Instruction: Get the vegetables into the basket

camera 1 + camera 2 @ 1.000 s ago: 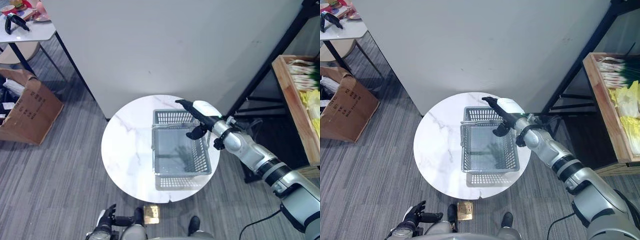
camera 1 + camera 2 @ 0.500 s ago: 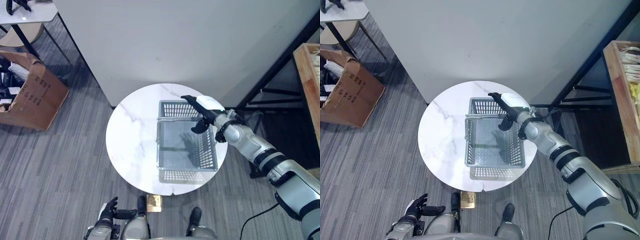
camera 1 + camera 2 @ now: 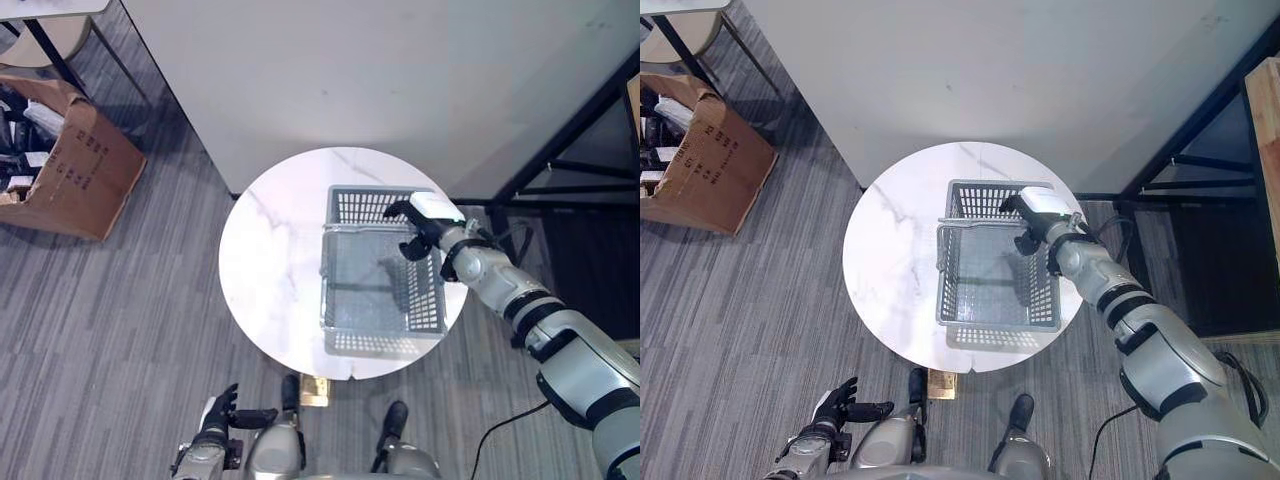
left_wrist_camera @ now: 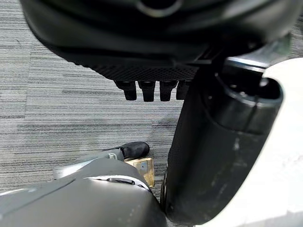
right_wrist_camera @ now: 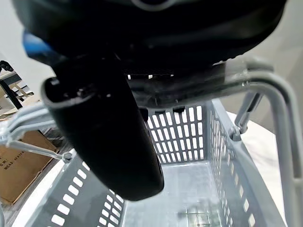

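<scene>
A grey plastic basket stands on the right half of a round white marble table, and its floor is bare. My right hand hovers over the basket's far right corner. The raised handle runs between the fingers and the thumb. The fingers reach fairly straight across the far rim, and the thumb hangs down above the basket's opening. My left hand hangs low beside the body, fingers relaxed and spread.
A white wall panel rises just behind the table. A black metal stand is at the right, with the edge of a wooden crate beyond it. A cardboard box lies on the grey floor at the far left.
The whole picture has shifted, so the camera has moved. My right hand stays over the basket's far right corner, with its thumb now lower but still above the basket.
</scene>
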You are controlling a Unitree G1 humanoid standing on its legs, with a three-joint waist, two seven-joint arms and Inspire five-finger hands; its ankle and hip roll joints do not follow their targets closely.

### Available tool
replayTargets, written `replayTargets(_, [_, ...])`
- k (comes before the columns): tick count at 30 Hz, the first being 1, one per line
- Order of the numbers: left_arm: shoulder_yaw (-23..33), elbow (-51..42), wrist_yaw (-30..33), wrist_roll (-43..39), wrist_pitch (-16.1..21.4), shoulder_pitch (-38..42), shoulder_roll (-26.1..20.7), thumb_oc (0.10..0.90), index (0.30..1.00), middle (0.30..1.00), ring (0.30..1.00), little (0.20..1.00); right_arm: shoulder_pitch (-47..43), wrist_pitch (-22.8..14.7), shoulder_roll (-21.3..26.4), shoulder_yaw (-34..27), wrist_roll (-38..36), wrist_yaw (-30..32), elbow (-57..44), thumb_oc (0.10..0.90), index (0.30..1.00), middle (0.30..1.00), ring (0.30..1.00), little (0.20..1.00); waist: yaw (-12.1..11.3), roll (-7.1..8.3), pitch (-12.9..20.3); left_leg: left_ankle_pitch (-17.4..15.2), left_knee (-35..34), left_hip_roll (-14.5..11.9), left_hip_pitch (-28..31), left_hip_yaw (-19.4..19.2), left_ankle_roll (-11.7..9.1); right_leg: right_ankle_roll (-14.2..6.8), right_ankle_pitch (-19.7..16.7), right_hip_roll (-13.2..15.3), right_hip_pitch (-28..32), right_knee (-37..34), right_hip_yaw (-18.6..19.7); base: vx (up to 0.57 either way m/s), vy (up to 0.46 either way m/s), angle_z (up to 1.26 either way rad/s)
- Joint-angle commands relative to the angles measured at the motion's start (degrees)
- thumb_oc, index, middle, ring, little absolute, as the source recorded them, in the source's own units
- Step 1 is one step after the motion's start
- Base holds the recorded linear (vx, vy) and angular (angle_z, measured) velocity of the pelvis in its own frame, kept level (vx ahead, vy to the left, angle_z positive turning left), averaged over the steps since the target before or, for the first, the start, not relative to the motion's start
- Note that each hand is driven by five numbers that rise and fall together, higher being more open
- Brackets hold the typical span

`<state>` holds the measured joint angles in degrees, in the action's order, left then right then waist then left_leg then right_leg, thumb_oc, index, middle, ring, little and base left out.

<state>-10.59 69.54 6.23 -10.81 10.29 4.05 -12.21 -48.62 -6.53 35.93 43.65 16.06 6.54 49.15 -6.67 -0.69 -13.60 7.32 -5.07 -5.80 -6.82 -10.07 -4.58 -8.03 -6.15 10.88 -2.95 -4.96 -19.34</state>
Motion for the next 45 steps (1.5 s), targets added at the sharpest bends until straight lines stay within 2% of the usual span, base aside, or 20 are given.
replayTargets(1, [-5.4,4.3,1.2,1.1,-1.9,-3.5,-3.8,0.900,1.000,1.000,1.000,1.000,-8.6,-1.4,0.2,1.7,0.8,2.8,-0.9,0.400,0.300,0.300,0.300,0.300,-0.7,2.19,1.2,-0.1,0.1,-4.4,0.8,1.3,-4.6,-5.7,-4.0,6.3,-0.4,0.0,2.7,0.00,0.000,0.00])
replayTargets(3, [-5.3,4.2,1.1,1.1,-2.0,-3.4,-3.7,0.900,1.000,1.000,1.000,1.000,-7.9,-1.4,0.5,1.5,0.7,2.8,-2.0,0.400,0.300,0.300,0.300,0.300,-0.4,2.24,1.4,-0.2,0.1,-4.4,1.1,1.1,-4.6,-5.6,-3.9,6.4,-0.1,0.0,2.8,0.00,0.000,0.00])
replayTargets(8, [-3.7,4.9,0.9,2.3,-2.7,-3.3,-3.9,0.900,1.000,1.000,1.000,1.000,-6.1,-2.5,4.6,0.9,0.0,2.0,-13.2,0.400,0.300,0.300,0.300,0.300,1.1,2.72,2.3,-1.0,0.1,-4.4,2.8,0.4,-4.5,-5.7,-3.6,6.4,0.7,0.0,3.2,0.01,0.003,-0.02])
replayTargets(9, [-2.9,5.2,0.8,3.2,-3.1,-3.4,-3.9,0.900,1.000,1.000,1.000,1.000,-5.0,-3.3,7.1,0.3,-0.3,1.6,-19.2,0.400,0.300,0.300,0.300,0.300,1.7,2.92,2.7,-1.3,0.1,-4.5,3.4,0.1,-4.5,-5.7,-3.4,6.3,1.1,0.0,3.5,0.02,0.009,-0.05])
replayTargets(10, [-3.0,5.2,0.8,3.3,-3.1,-3.4,-3.9,0.900,1.000,1.000,1.000,1.000,-4.9,-3.2,7.2,0.2,-0.3,1.6,-19.3,0.400,0.300,0.300,0.300,0.300,1.6,2.91,2.7,-1.3,0.1,-4.5,3.5,0.1,-4.5,-5.7,-3.4,6.3,1.1,0.0,3.5,0.03,0.007,0.00])
replayTargets(12, [-1.4,5.9,0.5,4.7,-3.5,-3.8,-4.0,0.900,1.000,1.000,1.000,1.000,-2.7,-4.6,11.8,-1.2,-1.1,0.4,-27.8,0.400,0.300,0.300,0.300,0.300,2.7,3.23,3.5,-1.7,0.1,-4.7,4.6,-0.4,-4.5,-5.7,-3.1,6.3,1.9,0.0,3.7,0.04,0.004,-0.04])
replayTargets(15, [-0.8,6.4,0.2,5.3,-3.8,-4.0,-3.9,0.900,1.000,1.000,1.000,1.000,-0.9,-5.5,14.4,-2.8,-3.0,-0.8,-32.5,0.400,0.300,0.300,0.300,0.300,3.2,3.41,4.1,-1.9,0.1,-4.7,5.4,-0.8,-4.6,-5.7,-2.9,6.2,2.4,0.0,3.7,0.02,0.001,-0.09])
replayTargets(16, [0.1,6.7,-0.1,6.3,-4.0,-4.5,-3.9,0.900,1.000,1.000,1.000,1.000,1.2,-6.9,17.5,-4.6,-4.8,-2.1,-38.3,0.400,0.300,0.300,0.300,0.300,4.0,3.49,4.8,-2.1,0.1,-4.8,6.1,-1.3,-4.6,-5.7,-2.6,6.1,2.8,0.0,3.9,0.00,-0.008,-0.21])
replayTargets(18, [1.0,7.0,-0.4,6.9,-4.1,-4.9,-4.0,0.900,1.000,1.000,1.000,1.000,3.1,-8.0,20.0,-5.9,-6.8,-3.4,-42.9,0.400,0.300,0.300,0.300,0.300,4.5,3.51,5.3,-2.3,0.1,-4.9,6.9,-1.8,-4.6,-5.7,-2.5,6.1,3.1,0.0,4.3,0.01,-0.005,-0.11])
replayTargets(25, [2.0,7.3,-1.0,7.9,-4.2,-5.6,-3.7,0.900,1.000,1.000,1.000,1.000,8.4,-9.5,24.0,-9.7,-14.1,-7.6,-51.3,0.400,0.300,0.300,0.300,0.300,6.1,3.45,6.2,-2.5,0.1,-5.1,8.5,-3.1,-4.6,-5.7,-2.5,5.8,3.5,0.0,5.1,0.01,-0.006,-0.15])
replayTargets(29, [2.4,7.4,-1.3,8.1,-4.1,-5.8,-3.2,0.900,1.000,1.000,1.000,1.000,11.5,-10.1,26.2,-11.8,-15.0,-8.3,-54.3,0.400,0.300,0.300,0.300,0.300,6.8,3.55,6.5,-2.8,0.1,-5.1,9.2,-3.6,-4.6,-5.7,-2.4,5.7,3.9,0.0,5.5,0.01,-0.006,-0.05])
replayTargets(31, [2.8,7.2,-1.5,8.2,-4.1,-5.9,-2.9,0.900,1.000,1.000,1.000,1.000,13.8,-10.7,28.0,-13.9,-14.5,-8.2,-56.0,0.400,0.300,0.300,0.300,0.300,7.4,3.59,6.3,-2.8,0.1,-5.1,9.7,-4.2,-4.5,-5.7,-2.5,5.6,3.8,0.0,5.8,0.01,0.011,-0.13])
replayTargets(37, [4.0,6.6,-1.2,10.7,-4.0,-5.7,-4.5,0.900,1.000,1.000,1.000,1.000,25.2,-10.3,28.6,-23.9,-9.5,-5.3,-56.7,0.400,0.300,0.300,0.300,0.300,8.7,4.34,4.5,-4.2,0.1,-3.9,9.9,-5.7,-2.9,-6.9,-4.1,6.8,1.0,2.7,7.0,-0.04,0.096,-0.20])
replayTargets(40, [4.4,5.9,-0.7,11.8,-3.9,-4.8,-5.1,0.900,1.000,1.000,1.000,1.000,35.8,-10.3,27.7,-32.4,-8.4,-4.0,-57.6,0.400,0.300,0.300,0.300,0.300,9.5,4.93,4.3,-5.1,0.1,-2.2,10.0,-5.9,-1.9,-7.0,-6.0,8.4,0.5,3.7,7.1,0.00,0.180,0.02])
replayTargets(41, [2.1,10.3,-3.2,10.0,-9.2,17.9,-16.2,0.900,1.000,1.000,1.000,1.000,35.3,-8.3,26.1,-29.6,-9.4,-6.8,-56.3,0.400,0.300,0.300,0.300,0.300,14.2,4.87,6.5,-5.6,0.1,-1.5,10.8,-8.0,-2.1,-7.0,-10.0,8.6,-0.4,3.3,9.8,0.03,0.181,0.09])
replayTargets(42, [3.3,9.3,-1.2,10.6,-6.3,5.2,-8.4,0.900,1.000,1.000,1.000,1.000,37.2,-9.2,23.9,-30.7,-9.1,-4.8,-58.2,0.400,0.300,0.300,0.300,0.300,13.7,5.70,5.8,-5.8,0.1,-1.1,10.8,-8.4,-1.5,-7.0,-10.1,8.9,-0.8,3.1,10.1,-0.02,0.173,-0.03])
replayTargets(43, [4.5,7.7,1.2,13.8,-6.2,0.1,-5.5,0.900,1.000,1.000,1.000,1.000,41.8,-9.9,22.7,-34.7,-8.4,-3.7,-58.7,0.400,0.300,0.300,0.300,0.300,13.0,6.11,5.2,-6.0,0.1,-0.7,10.5,-8.2,-1.3,-7.0,-11.4,9.1,-1.5,2.6,10.3,-0.15,0.099,-0.44])
replayTargets(45, [5.2,4.5,1.8,14.5,-4.5,-4.2,-5.5,0.900,1.000,1.000,1.000,1.000,43.5,-8.5,24.7,-38.3,-7.1,-2.5,-56.6,0.400,0.300,0.300,0.300,0.300,11.0,6.08,4.5,-5.8,0.1,-0.2,9.4,-8.7,-0.6,-7.0,-14.1,10.1,-3.7,2.2,10.0,-0.20,0.107,-0.63])
